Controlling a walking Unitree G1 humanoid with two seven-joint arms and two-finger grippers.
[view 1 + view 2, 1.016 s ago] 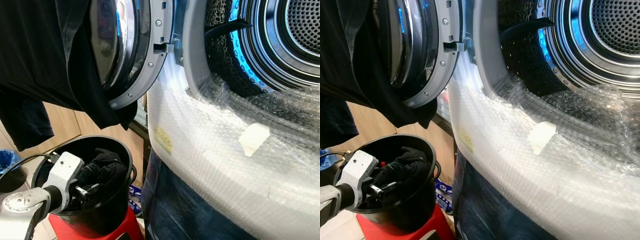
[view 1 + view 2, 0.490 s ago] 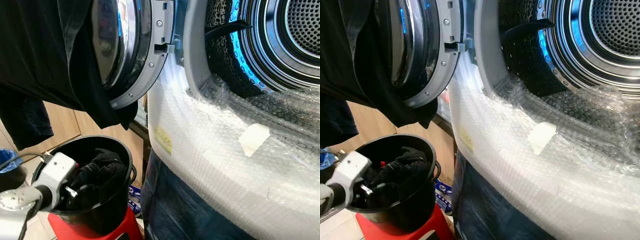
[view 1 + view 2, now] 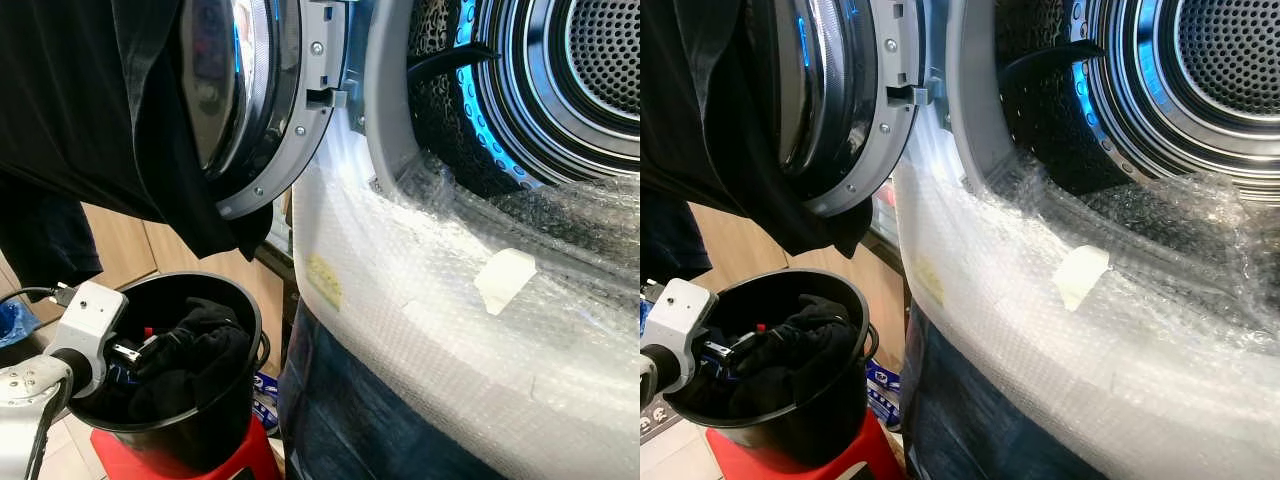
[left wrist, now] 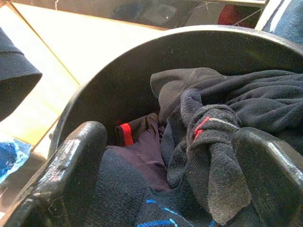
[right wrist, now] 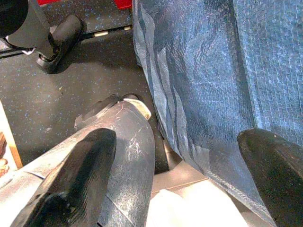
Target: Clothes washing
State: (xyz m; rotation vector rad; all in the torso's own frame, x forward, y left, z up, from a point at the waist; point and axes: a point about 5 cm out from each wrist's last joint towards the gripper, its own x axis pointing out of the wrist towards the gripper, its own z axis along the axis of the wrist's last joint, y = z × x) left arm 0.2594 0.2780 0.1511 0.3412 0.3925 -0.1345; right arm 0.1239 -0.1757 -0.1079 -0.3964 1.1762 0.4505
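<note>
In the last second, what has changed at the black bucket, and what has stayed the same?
The left gripper has drawn back toward the robot's left, to the bucket's near rim. Its fingers are open around the dark clothes and have taken hold of nothing. The clothes lie as before. The washer door stays open, the black garment still hangs over it, and the drum is unchanged.

left end effector (image 3: 135, 352) in black bucket (image 3: 215, 425) | dark clothes (image 3: 195, 350) inside | washer door (image 3: 265, 100) open

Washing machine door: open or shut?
Open: the round grey-rimmed glass door is swung aside, exposing the perforated metal drum.
</note>
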